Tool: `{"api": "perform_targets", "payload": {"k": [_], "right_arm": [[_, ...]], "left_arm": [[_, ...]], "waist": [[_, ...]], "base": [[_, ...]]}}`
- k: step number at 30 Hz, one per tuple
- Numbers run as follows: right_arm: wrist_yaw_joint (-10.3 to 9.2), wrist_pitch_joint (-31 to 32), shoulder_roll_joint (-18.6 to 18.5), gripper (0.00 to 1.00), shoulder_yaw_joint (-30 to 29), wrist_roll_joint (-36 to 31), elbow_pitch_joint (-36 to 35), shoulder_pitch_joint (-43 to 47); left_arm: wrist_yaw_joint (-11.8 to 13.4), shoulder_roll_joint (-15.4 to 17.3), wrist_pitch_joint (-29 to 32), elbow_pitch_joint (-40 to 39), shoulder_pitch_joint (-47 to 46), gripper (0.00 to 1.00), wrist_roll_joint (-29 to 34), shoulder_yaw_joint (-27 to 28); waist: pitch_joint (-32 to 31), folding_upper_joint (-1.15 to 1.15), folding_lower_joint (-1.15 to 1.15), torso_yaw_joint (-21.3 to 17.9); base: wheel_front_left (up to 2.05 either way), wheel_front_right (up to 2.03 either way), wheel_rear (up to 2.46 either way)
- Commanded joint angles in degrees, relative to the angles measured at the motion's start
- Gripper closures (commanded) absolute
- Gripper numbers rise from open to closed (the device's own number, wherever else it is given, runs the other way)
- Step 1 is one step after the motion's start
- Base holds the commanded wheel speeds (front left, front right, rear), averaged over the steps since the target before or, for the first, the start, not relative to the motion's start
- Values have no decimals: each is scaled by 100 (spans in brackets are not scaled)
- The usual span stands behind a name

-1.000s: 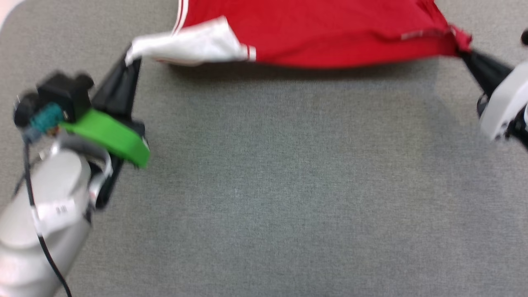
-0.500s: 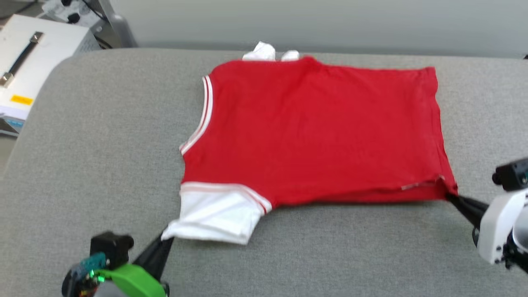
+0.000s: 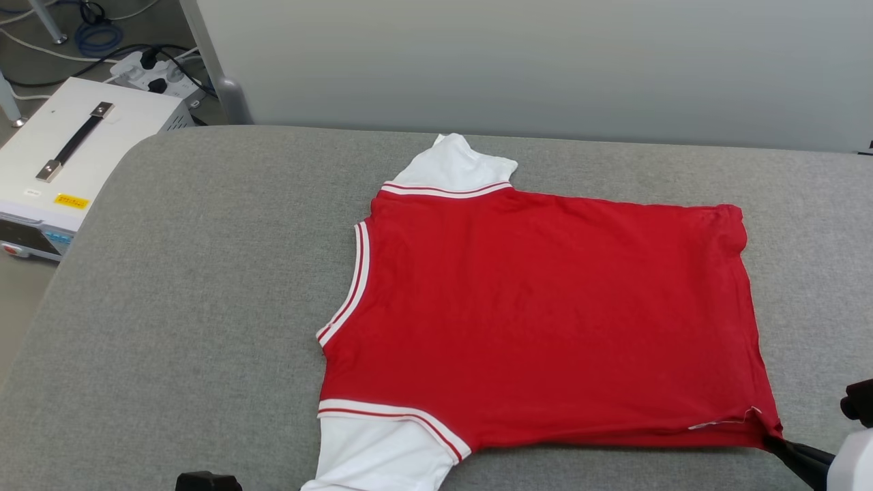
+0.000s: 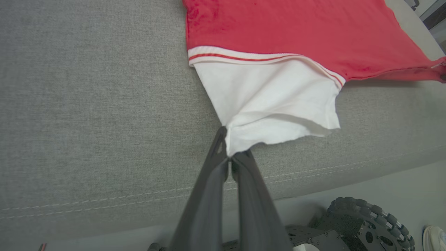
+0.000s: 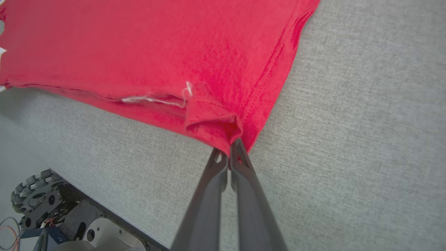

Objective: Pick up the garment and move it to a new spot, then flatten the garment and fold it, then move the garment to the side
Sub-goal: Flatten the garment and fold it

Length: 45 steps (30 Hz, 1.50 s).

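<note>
The garment, a red T-shirt with white sleeves and striped trim, lies spread flat on the grey table, collar to the left, no emblem showing. In the left wrist view my left gripper is shut on the tip of the near white sleeve, close to the table's front edge. My right gripper is shut on the near hem corner of the garment; its dark fingers show at the head view's lower right. The far white sleeve lies flat at the back.
A white box with a black handle stands on the floor off the table's left corner, with cables behind it. A grey wall panel runs behind the table. The robot's wheeled base sits below the front edge.
The head camera has tilted up, so most of the garment and the table's back edge have come into view. Both grippers have kept hold of the sleeve and the hem corner.
</note>
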Motion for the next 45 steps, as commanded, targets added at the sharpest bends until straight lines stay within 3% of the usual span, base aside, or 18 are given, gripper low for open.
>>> {"api": "perform_targets", "payload": {"k": [1, 8, 15, 22, 26, 34, 45], "right_arm": [[-2, -27, -55, 100, -85, 34, -38, 117], [-2, -56, 28, 100, -502, 45, -217, 233], [-2, 90, 132, 100, -964, -115, -355, -33], [-2, 304, 449, 100, -1303, -304, -360, -549], [-2, 395, 607, 100, -1407, -408, -267, -803], [-2, 322, 920, 100, -1602, -607, 100, -1311], [-2, 429, 1313, 100, -1332, -968, 848, -1859]], "left_arm": [[-15, 37, -27, -5, 66, 100, -9, 16], [-258, 54, -103, 54, -493, 100, 384, -12], [-713, -52, 240, 409, -1899, 100, 832, -10], [-1296, -260, 501, 1337, -3261, 100, 839, 111], [-1489, -400, 596, 1940, -3883, 100, 906, 9], [-1614, -643, 603, 3115, -4720, 100, 893, -369], [-1621, -846, 369, 4041, -5200, 100, 508, -1269]], "waist": [[-1, 0, 1, -8], [60, 0, 1, -15], [416, 0, 1, -123], [944, 0, 1, -381], [1228, 0, 1, -479], [1624, 0, 1, -577], [1810, 0, 1, -519]], "base": [[0, 0, 0], [0, 0, 0], [0, 0, 0], [0, 0, 0], [0, 0, 0], [0, 0, 0], [0, 0, 0]]}}
